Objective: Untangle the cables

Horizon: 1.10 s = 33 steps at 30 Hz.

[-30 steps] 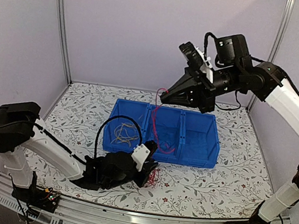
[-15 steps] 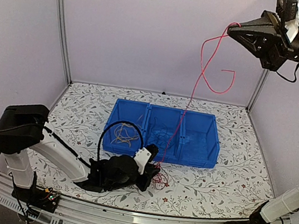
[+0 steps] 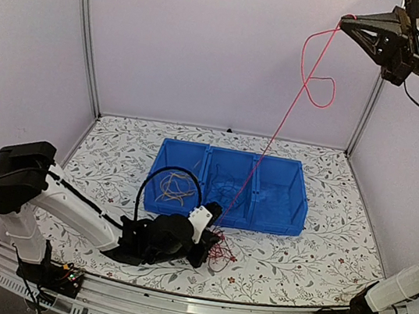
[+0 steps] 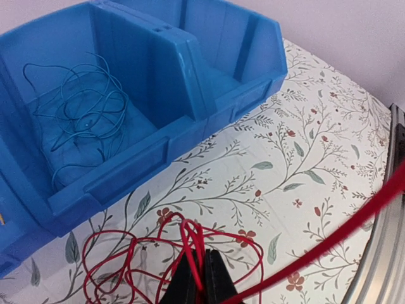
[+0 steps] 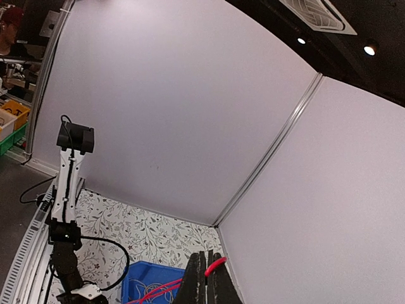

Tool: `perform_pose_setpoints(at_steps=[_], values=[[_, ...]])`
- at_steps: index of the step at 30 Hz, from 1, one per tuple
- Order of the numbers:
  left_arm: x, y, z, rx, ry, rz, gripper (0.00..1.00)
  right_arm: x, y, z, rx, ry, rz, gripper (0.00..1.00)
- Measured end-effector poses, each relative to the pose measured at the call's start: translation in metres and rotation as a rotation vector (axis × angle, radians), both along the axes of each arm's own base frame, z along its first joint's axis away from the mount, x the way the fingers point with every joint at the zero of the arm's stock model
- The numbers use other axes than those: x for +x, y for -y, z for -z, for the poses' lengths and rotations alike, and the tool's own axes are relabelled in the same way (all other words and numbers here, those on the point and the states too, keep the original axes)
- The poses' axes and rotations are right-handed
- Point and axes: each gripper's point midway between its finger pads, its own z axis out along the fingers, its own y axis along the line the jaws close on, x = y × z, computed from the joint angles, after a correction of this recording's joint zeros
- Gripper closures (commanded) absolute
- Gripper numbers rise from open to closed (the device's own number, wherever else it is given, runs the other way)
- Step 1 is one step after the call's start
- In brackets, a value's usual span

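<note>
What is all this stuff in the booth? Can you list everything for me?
red cable: one, red, strung from high right down to the table
red loops: one heap, red, on the table before the bin
tan cables: a bunch, yellow-tan, bin's left compartment
blue cables: a bunch, dark blue, middle compartment
bin: one, blue, mid-table
table: one, floral cover
left gripper: black, shut on red loops
right gripper: black, raised, shut on red cable

L arm (image 3: pixel 68 203): white link shells, black joint housings, black cable (image 3: pixel 168 169) looped over wrist, white cam bracket (image 3: pixel 200 217). R arm (image 3: pixel 405 285): same white/black scheme. L gripper (image 4: pixel 201 259), R gripper (image 5: pixel 204 256): black fingers (image 4: pixel 185 285), tapering to thin tips. Bases (image 3: pixel 58 275): black, w/ thin coloured wiring.
</note>
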Motion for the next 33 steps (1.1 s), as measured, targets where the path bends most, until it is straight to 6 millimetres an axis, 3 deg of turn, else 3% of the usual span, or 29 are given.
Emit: perform_pose_setpoints(at_steps=[5, 8, 12, 17, 26, 33], values=[[0.001, -0.027, -0.007, 0.024, -0.016, -0.064, 1.00, 0.009, 0.009, -0.010, 0.015, 0.004, 0.091, 1.00], [0.001, -0.042, -0.003, 0.040, -0.034, -0.105, 0.92, 0.013, 0.016, -0.017, 0.031, 0.019, 0.145, 1.00], [-0.002, -0.065, 0.031, 0.153, -0.073, -0.141, 0.86, 0.019, 0.021, -0.026, 0.058, 0.049, 0.189, 1.00], [-0.005, -0.082, 0.069, 0.277, -0.106, -0.165, 0.90, 0.024, 0.026, -0.037, 0.090, 0.085, 0.225, 1.00], [-0.003, -0.082, 0.071, 0.251, -0.125, -0.209, 0.90, 0.028, 0.046, -0.064, 0.157, 0.167, 0.357, 1.00], [-0.002, -0.112, 0.074, 0.221, -0.166, -0.331, 0.87, 0.058, 0.093, -0.093, 0.273, 0.244, 0.695, 1.00]])
